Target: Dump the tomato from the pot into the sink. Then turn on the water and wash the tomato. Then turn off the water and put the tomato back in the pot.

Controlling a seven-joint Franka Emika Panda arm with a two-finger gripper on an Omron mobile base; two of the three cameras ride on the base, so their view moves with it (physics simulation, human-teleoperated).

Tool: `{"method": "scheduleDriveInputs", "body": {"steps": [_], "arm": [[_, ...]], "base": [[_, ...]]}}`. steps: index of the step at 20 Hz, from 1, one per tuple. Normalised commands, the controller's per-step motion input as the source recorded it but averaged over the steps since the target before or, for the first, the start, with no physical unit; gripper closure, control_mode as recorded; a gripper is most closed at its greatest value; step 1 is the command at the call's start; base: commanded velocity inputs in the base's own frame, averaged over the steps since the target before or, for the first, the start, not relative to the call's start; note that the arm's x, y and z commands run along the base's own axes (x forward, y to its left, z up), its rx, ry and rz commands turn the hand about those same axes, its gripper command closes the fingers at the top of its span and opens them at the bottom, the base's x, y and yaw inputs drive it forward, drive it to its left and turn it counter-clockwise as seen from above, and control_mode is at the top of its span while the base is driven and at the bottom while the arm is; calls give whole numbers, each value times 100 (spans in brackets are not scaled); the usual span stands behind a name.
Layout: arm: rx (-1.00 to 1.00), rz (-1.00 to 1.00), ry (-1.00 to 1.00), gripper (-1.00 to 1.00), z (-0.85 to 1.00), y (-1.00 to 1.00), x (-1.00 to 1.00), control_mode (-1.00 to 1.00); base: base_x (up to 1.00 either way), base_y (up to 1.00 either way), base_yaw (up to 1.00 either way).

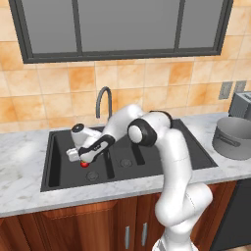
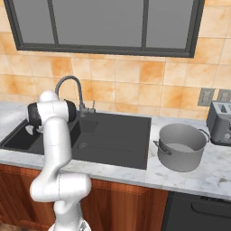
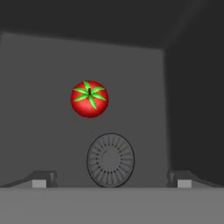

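Hand view is looking down into the sink [image 3: 52, 65], where the tomato [image 3: 89, 99] is lying on the dark basin floor, stem side up, just beside the round drain [image 3: 110, 160] and apart from it. The jaws are standing spread wide, one tip at each lower corner, grasping nothing.

Left base view is showing the gripper [image 1: 84, 158] hanging low in the sink's left basin, directly over the tomato [image 1: 84, 164]. The faucet [image 1: 103, 100] is rising behind the sink. The pot [image 1: 234, 137] is sitting upright on the marble bench [image 1: 22, 147], right of the sink, with a toaster [image 2: 220, 122] behind it.
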Motion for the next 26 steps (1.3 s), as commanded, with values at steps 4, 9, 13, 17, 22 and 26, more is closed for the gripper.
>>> {"method": "scheduleDriveInputs", "body": {"steps": [4, 9, 13, 17, 22, 26], "arm": [[0, 1, 0, -100, -24, 11, 23, -100], [0, 1, 0, -100, -28, 18, 35, -100], [0, 1, 0, -100, -24, 13, 26, -100], [0, 0, 0, -100, -18, 1, 18, -100], [0, 0, 0, -100, -14, 0, 13, -100], [0, 0, 0, -100, -20, 0, 18, -100]], "base": [[0, 0, 0], [0, 0, 0], [0, 0, 0], [0, 0, 0], [0, 0, 0], [0, 0, 0]]}}
